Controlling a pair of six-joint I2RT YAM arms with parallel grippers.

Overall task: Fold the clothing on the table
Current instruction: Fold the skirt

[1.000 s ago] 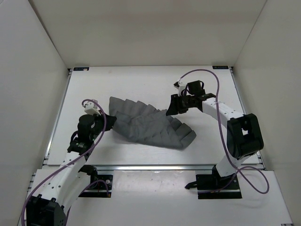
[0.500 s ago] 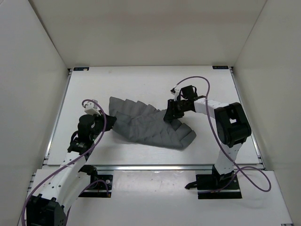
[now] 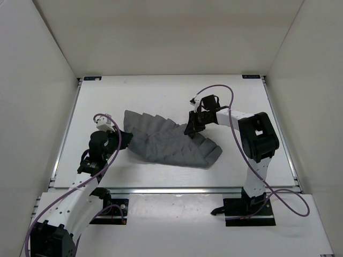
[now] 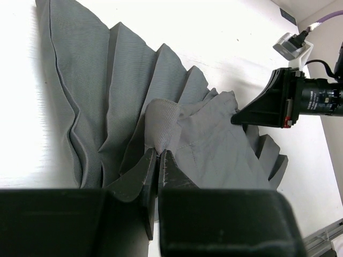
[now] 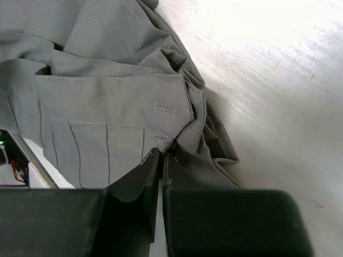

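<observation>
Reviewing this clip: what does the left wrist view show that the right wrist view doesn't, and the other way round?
Only the left wrist view: the clothing fanned into pleats, the left gripper shut on a raised fold, and the right gripper at the garment's far edge. Only the right wrist view: a stitched buttonhole and seam lines on a flat band, just beyond where that gripper pinches. Both: dark grey fabric pinched between shut jaws, lying on the white table.

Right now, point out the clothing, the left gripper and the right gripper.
clothing (image 3: 166, 143), top view, pleated middle.
left gripper (image 4: 159, 156), left wrist view, between its fingertips.
right gripper (image 5: 162, 157), right wrist view, between its fingertips.
</observation>
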